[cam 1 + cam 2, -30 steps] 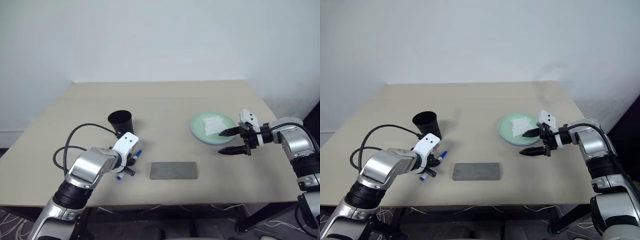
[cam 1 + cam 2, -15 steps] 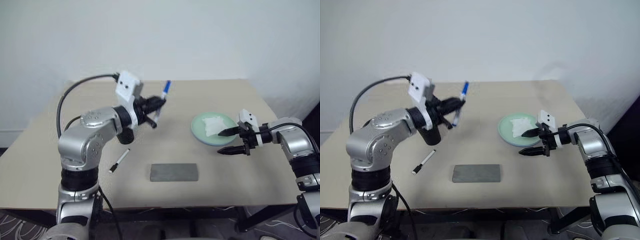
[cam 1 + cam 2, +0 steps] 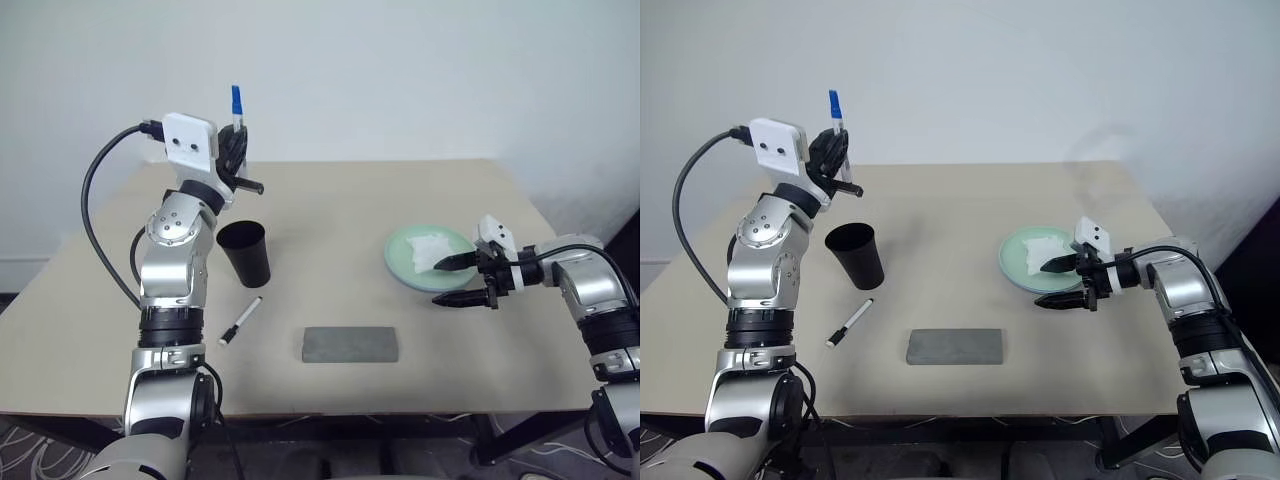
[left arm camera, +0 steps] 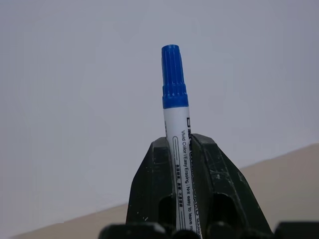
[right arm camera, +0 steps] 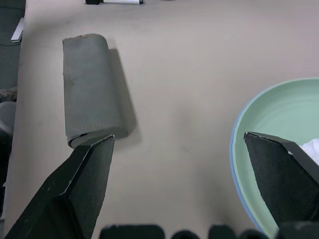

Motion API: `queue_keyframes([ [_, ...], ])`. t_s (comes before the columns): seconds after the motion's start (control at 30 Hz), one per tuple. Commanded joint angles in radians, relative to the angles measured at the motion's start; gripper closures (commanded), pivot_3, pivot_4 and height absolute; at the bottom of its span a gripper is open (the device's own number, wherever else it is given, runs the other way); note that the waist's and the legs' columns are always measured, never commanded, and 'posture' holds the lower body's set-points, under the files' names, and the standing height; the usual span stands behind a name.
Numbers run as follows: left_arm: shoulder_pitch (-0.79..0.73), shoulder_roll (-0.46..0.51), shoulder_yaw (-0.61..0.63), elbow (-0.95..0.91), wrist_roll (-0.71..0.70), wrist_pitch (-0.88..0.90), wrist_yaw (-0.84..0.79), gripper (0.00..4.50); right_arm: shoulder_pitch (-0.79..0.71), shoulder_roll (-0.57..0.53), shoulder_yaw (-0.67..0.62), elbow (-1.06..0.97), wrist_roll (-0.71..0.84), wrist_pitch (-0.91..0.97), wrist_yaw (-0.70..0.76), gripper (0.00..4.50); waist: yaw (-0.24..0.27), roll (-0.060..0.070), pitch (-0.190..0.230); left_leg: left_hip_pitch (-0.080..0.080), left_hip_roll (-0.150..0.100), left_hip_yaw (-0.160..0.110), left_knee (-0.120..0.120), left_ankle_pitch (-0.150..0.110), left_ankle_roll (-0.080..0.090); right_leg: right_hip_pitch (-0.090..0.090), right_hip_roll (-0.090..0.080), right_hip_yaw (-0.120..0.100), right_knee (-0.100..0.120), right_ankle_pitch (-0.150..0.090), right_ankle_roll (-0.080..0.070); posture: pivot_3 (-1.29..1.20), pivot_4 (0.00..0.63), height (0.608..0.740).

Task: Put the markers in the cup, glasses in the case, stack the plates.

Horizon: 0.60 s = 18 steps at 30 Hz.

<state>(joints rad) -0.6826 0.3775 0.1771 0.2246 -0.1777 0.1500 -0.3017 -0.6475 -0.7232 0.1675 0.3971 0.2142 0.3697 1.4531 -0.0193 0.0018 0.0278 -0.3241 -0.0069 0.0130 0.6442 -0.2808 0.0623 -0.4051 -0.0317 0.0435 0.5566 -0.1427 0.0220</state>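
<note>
Raised the blue-capped marker (image 4: 174, 129) off the worktop (image 3: 330, 210), clamped upright in the closed left end effector (image 3: 232, 150) above the cup (image 3: 245, 253), ready to drop in; black-capped marker (image 3: 240, 320) lay below; right end effector (image 3: 458, 281) wide open, empty.

Beige table (image 3: 330, 200): cup (image 3: 245, 253), black-capped marker (image 3: 241, 320), case (image 3: 350, 344), plates (image 3: 405, 265).
</note>
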Motion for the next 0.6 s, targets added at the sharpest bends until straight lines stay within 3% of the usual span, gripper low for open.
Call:
queue_keyframes([
  [0.03,-0.002,0.009,0.022,0.04,0.005,-0.066,0.002,4.4,-0.006,-0.006,-0.044,-0.05,0.04,0.017,-0.002,0.0,0.0,0.0,0.0,0.0,0.0,0.0,0.0,0.0,0.0,0.0,0.0,0.0,0.0,0.001,0.001,0.0,0.0,0.735],
  [0.33,0.089,0.01,0.025,0.091,-0.002,-0.113,-0.016,4.4,-0.046,0.007,-0.161,-0.129,0.2,0.133,-0.015,0.0,0.0,0.0,0.0,0.0,0.0,0.0,0.0,0.0,0.0,0.0,-0.001,0.0,-0.001,0.003,0.003,0.0,0.0,0.735],
  [0.6,0.145,-0.011,0.019,0.079,-0.007,-0.107,-0.008,4.4,-0.06,0.0,-0.19,-0.151,0.239,0.156,-0.029,0.0,0.0,0.0,0.0,0.0,0.001,0.001,0.0,0.0,0.0,0.0,-0.001,-0.001,-0.001,0.003,0.003,0.0,0.0,0.735],
])
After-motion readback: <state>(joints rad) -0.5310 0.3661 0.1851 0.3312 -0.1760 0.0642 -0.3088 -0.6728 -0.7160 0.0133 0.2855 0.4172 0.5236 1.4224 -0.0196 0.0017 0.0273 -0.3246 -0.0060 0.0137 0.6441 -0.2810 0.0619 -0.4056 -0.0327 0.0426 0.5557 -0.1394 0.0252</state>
